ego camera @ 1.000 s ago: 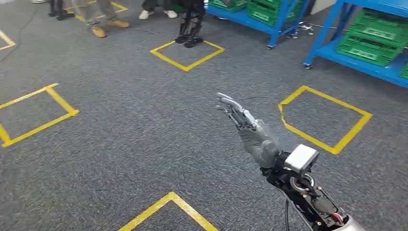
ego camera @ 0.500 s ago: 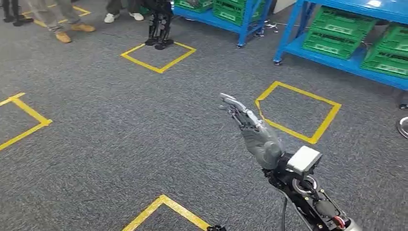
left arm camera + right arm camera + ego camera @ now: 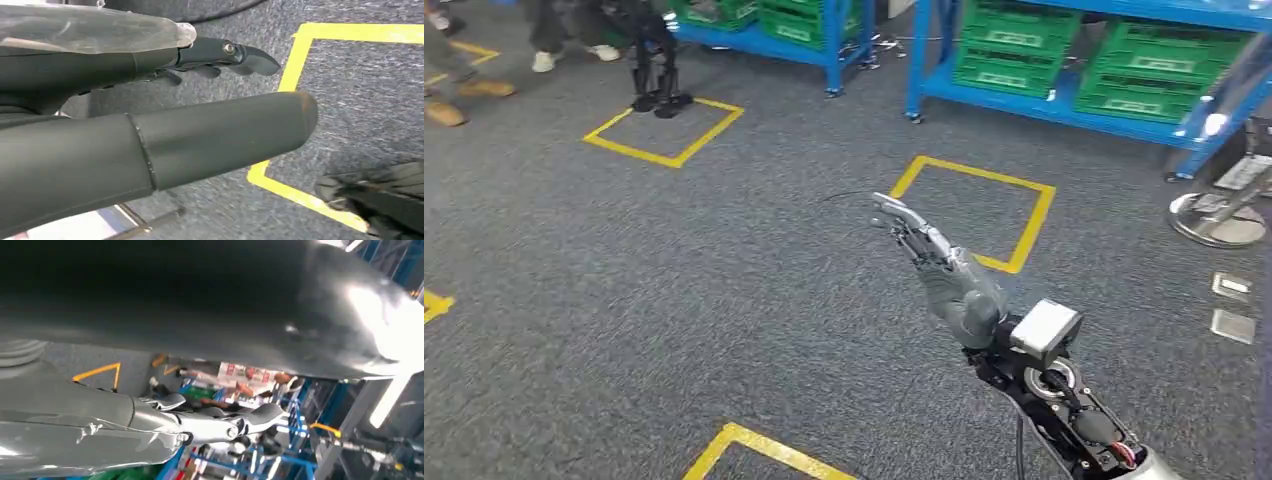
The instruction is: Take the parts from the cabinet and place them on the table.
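My right hand [image 3: 939, 265] is stretched forward over the grey carpet in the head view, fingers straight and apart, holding nothing. In the right wrist view its fingers [image 3: 215, 425] are extended with nothing in them. In the left wrist view my left hand [image 3: 200, 135] shows a thick straight thumb and straight dark fingers [image 3: 225, 52] above the carpet, also holding nothing. A blue shelving rack [image 3: 1064, 108] with green crates [image 3: 1004, 45] stands ahead on the far right side. I cannot make out any parts inside the crates.
A second blue rack [image 3: 764, 45] with green crates stands further left. Yellow taped squares [image 3: 979, 210] [image 3: 664, 130] mark the carpet. Another robot's legs [image 3: 654, 75] and people's shoes [image 3: 464, 90] are at the far left. A round metal base [image 3: 1214, 220] and small metal plates [image 3: 1232, 325] lie right.
The whole picture has slid left, so the camera has turned right; the blue racks now sit closer and more central. My right hand keeps the same outstretched pose.
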Robot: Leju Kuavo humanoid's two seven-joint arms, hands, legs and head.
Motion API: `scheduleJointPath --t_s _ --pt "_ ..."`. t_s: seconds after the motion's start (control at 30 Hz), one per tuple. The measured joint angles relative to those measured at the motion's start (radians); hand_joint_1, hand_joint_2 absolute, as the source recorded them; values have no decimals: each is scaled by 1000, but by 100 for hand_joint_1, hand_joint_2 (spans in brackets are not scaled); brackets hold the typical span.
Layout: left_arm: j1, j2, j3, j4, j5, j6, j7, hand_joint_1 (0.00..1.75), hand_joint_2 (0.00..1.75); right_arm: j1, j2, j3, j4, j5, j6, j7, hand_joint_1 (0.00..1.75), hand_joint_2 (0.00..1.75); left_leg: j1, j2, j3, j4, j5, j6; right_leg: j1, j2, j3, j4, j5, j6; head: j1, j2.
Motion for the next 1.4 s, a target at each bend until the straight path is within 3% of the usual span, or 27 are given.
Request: scheduleJointPath --t_s 0.03,0.07,0.1,0.17,0.23,0.27,0.3,0.33,0.4,0.43,0.47,0.53,0.57,0.6,0.73,0.77,0.8,0.83,0.9,0.97,1.03,1.1,1.13,1.27,1.3,1.33,1.4 --pt "-1 0 0 0 -1 0 1 0 0 0 0 0 0 0 -1 -2 0 0 0 -11 44 -97 50 5 0 11 2 1 0 0 0 0" --pt "-2 3 0 0 -2 0 1 0 0 -1 0 0 0 0 -1 -4 0 0 0 -41 86 -190 92 10 -1 21 3 2 0 1 -2 0" --pt "-3 7 0 0 -2 0 0 0 0 -3 0 0 0 0 -1 -5 0 0 1 -95 110 -248 92 16 3 29 -2 5 -2 5 -2 0" --pt "-5 8 0 0 -1 3 -3 0 0 -6 0 1 0 0 -2 -6 0 0 -4 -70 109 -251 93 16 -3 49 -9 6 -1 16 0 0" --pt "-7 8 0 0 -1 3 -4 0 0 -6 0 2 0 0 -3 -6 0 0 -3 -51 113 -256 96 27 -5 70 -14 3 3 28 -1 0" --pt "-8 4 0 0 0 3 -4 0 0 -6 0 2 0 0 -3 -6 0 0 7 -33 117 -268 101 33 -6 60 -15 14 -7 30 -1 0" --pt "-8 7 0 0 0 4 -5 0 0 -8 0 3 0 -1 -5 -7 0 0 5 -26 120 -271 102 36 1 6 -32 50 -36 35 7 0" --pt "-7 7 0 0 0 5 -6 0 0 -11 0 4 0 -2 -5 -6 0 0 4 -13 120 -271 101 38 -2 -27 -70 126 -81 40 19 0" --pt "-5 7 0 0 0 5 -6 0 0 -10 0 6 1 -10 -5 -6 0 0 0 11 120 -270 98 41 -8 -49 -149 295 -151 48 23 0" --pt "-4 7 -1 0 0 5 -6 0 0 -10 0 8 3 -12 -5 -6 0 0 0 23 120 -270 97 41 -11 -53 -172 342 -159 50 25 0" --pt "-5 7 0 0 0 5 -6 0 0 -9 0 8 5 -13 -5 -6 0 0 0 33 122 -269 95 39 -14 -56 -169 333 -142 52 26 0" --pt "-5 4 -1 0 -2 5 -6 0 0 -10 0 8 6 -14 -5 -6 0 0 1 52 129 -268 89 34 -16 -67 -90 184 -57 52 32 0" --pt "-5 3 0 0 -2 5 -6 0 0 -11 0 9 6 -14 -5 -6 0 0 2 61 136 -267 85 30 -15 -87 -30 73 -9 49 36 0" --pt "-5 2 0 0 -2 5 -6 0 0 -12 0 9 6 -14 -5 -6 0 0 -1 68 142 -267 81 25 -8 -133 5 5 -15 51 40 0" --pt "-7 2 -1 0 -3 5 -7 0 0 -14 0 10 7 -14 -5 -7 0 0 -5 102 149 -267 76 8 1 -90 -3 7 -13 35 28 0" --pt "-8 1 -1 0 -2 5 -7 0 0 -14 1 10 7 -14 -5 -8 0 0 -2 98 148 -262 69 0 -5 -79 4 -1 -6 26 28 0" --pt "-8 1 -1 0 0 5 -6 0 0 -15 2 10 8 -14 -5 -9 0 0 2 59 141 -235 49 -5 -8 -70 4 -2 -5 23 25 0" --pt "-8 1 -1 0 4 5 0 0 0 -18 2 11 9 -11 -5 -8 0 0 2 27 110 -170 10 -8 -9 -63 2 -2 -4 19 15 0" --pt "-6 3 -1 0 16 -1 9 0 0 -18 3 13 11 -11 -3 -8 0 0 2 6 16 15 -69 -10 -7 -46 -2 -2 -3 13 6 0" --pt "0 3 -1 0 22 -9 23 0 0 -18 3 15 18 -10 2 -8 0 0 3 4 -25 80 -68 -9 -6 -22 -1 -1 -3 13 3 0" --pt "3 1 -1 0 23 -12 31 0 0 -18 3 17 24 -7 8 -8 0 0 3 -2 20 -37 14 -1 -6 6 2 0 -3 13 0 0" --pt "2 1 -1 0 22 -11 35 0 0 -17 5 19 25 3 14 -10 0 0 5 -53 102 -223 98 9 -7 28 4 1 -4 15 -2 0" --pt "0 1 -1 0 21 -10 34 0 0 -17 5 19 25 6 19 -12 0 0 5 -64 111 -252 90 12 3 38 -2 9 -8 22 -5 0" --pt "-5 -6 -1 -1 12 3 -2 0 0 -5 6 20 25 6 34 -16 0 0 7 -24 114 -254 92 25 -2 74 -10 5 -5 45 1 0" --pt "-8 -6 -1 -1 10 7 -6 0 0 -1 6 19 25 7 33 -16 0 0 8 -14 116 -260 95 30 -4 39 -12 23 -22 49 0 0" --pt "-7 -5 -1 -1 6 12 -17 0 0 -2 6 18 25 7 34 -18 0 0 7 -6 116 -261 95 34 -1 -12 -37 85 -64 57 15 0" --pt "-4 -5 -1 -1 0 12 -30 0 0 1 6 18 26 8 33 -19 0 0 3 16 116 -261 93 38 -7 -46 -115 260 -148 65 27 0"
